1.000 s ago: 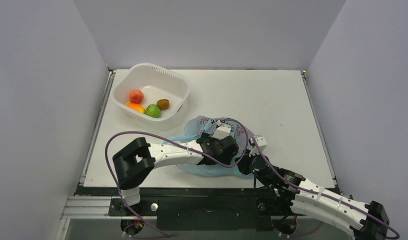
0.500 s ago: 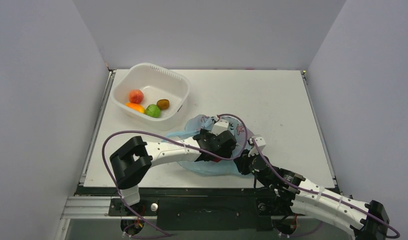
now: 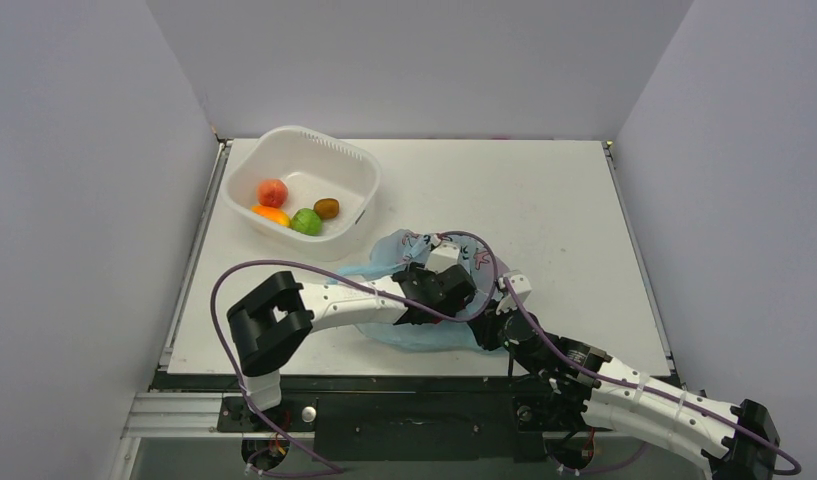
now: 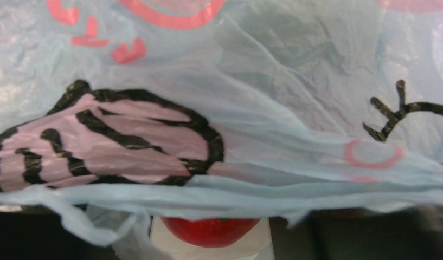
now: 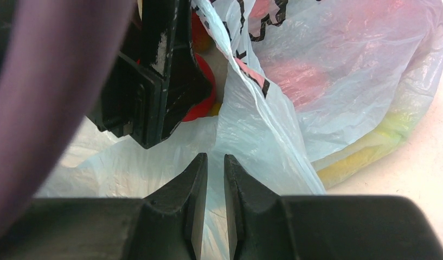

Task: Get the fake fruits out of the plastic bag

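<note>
The plastic bag (image 3: 399, 247) lies crumpled at the table's near middle, light blue with pink-and-dark prints. My left gripper (image 3: 442, 290) is pushed into its mouth. In the left wrist view the film (image 4: 262, 81) covers almost everything, and a red apple (image 4: 211, 232) sits between the jaws of the left gripper (image 4: 211, 241), which are closing on it. My right gripper (image 5: 215, 160) is pinched shut on a fold of the bag (image 5: 273, 141) at its near right edge (image 3: 489, 318). A yellow piece (image 5: 360, 157) and a reddish fruit (image 5: 300, 76) show through the film.
A white tub (image 3: 314, 135) stands at the back left. It holds a red-orange fruit (image 3: 272, 192), an orange piece (image 3: 271, 214), a lime-green piece (image 3: 306, 221) and a brown oval (image 3: 326, 208). The left arm's purple cable (image 3: 224, 290) loops over the table.
My left gripper has stayed about in place in the bag. The right gripper has kept its hold on the film. The tub's contents have not moved.
</note>
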You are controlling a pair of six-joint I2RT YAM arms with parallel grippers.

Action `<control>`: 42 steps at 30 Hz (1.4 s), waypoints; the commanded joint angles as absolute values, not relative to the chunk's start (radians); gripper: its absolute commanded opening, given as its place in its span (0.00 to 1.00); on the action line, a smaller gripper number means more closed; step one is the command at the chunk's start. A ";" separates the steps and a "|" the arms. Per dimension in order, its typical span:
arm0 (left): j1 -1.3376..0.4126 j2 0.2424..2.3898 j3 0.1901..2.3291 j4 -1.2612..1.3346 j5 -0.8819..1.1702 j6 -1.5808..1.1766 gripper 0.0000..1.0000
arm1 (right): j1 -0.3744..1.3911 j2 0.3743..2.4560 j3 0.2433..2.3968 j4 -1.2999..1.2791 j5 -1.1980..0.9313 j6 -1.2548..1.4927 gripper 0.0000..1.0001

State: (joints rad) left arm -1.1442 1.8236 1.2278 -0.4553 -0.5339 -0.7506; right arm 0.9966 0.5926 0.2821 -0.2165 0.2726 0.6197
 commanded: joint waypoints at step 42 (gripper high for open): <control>-0.262 1.187 1.149 -0.306 -0.268 -0.631 0.00 | 1.017 0.599 0.316 -0.229 0.443 0.670 0.15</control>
State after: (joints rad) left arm -0.3092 1.1023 1.1152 -0.3698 -0.3305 -0.6796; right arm 1.0096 0.5934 0.2821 -0.2413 0.4141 0.6632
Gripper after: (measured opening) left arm 0.565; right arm 0.149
